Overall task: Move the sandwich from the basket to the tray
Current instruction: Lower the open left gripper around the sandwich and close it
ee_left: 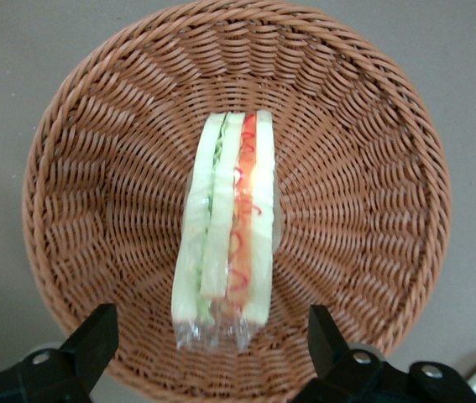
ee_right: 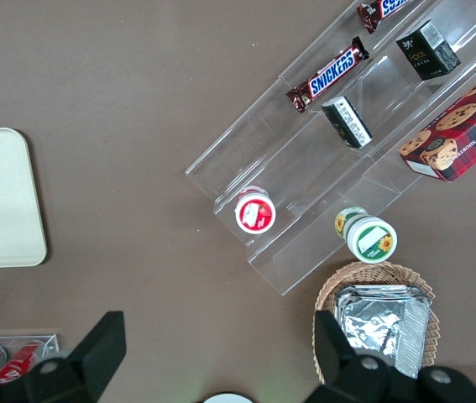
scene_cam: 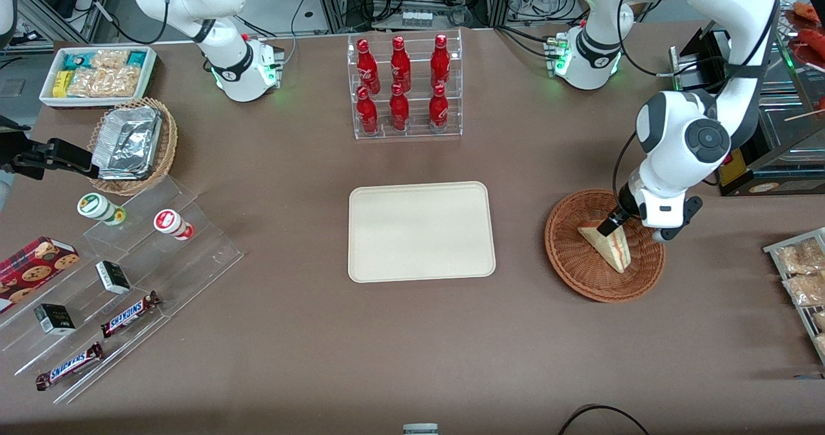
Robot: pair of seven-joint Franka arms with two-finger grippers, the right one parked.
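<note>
The sandwich [scene_cam: 610, 246], a pale wedge in clear wrap with red, green and yellow filling, stands on edge in the round reddish-brown wicker basket [scene_cam: 568, 258] toward the working arm's end of the table. My gripper [scene_cam: 610, 223] hangs just above the sandwich's upper end. In the left wrist view the gripper [ee_left: 211, 317] is open, with one black fingertip on each side of the sandwich [ee_left: 229, 227] and a gap on both sides; neither touches it. The basket [ee_left: 95, 168] fills that view. The cream tray [scene_cam: 421, 231] lies flat at the table's middle, with nothing on it.
A clear rack of red bottles [scene_cam: 404, 87] stands farther from the front camera than the tray. A black box [scene_cam: 754, 164] sits close beside the working arm. A wire rack of snack bags [scene_cam: 802, 277] lies at the table's edge near the basket. Stepped acrylic shelves [scene_cam: 129, 274] with snacks are toward the parked arm's end.
</note>
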